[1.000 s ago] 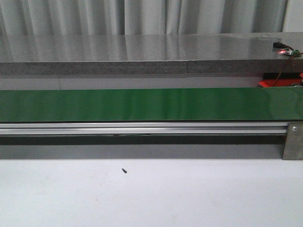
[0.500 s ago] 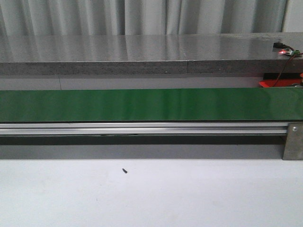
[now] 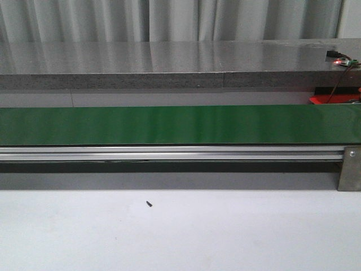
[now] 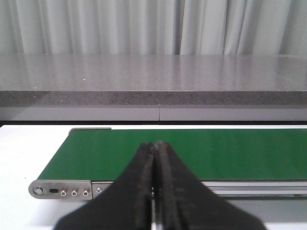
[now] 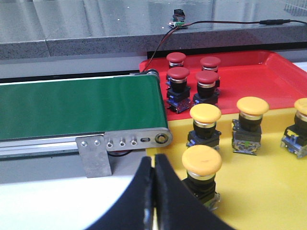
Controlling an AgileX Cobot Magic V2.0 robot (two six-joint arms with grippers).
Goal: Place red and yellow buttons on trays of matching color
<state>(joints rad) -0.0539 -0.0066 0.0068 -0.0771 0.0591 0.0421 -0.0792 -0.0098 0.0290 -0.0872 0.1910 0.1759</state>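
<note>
Our left gripper (image 4: 154, 191) and right gripper (image 5: 154, 201) seem closed, empty; red buttons (image 5: 178, 73) and yellow buttons (image 5: 202, 159) crowd their trays beside the green belt (image 3: 180, 125).

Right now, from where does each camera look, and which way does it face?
Front view: faces forward over the white table at the long green conveyor belt; no robot part shows.
Left wrist view: behind the shut left pincer, facing the belt's left end.
Right wrist view: behind the shut right pincer, facing the belt's right end, red tray, yellow tray.
All share the belt.
</note>
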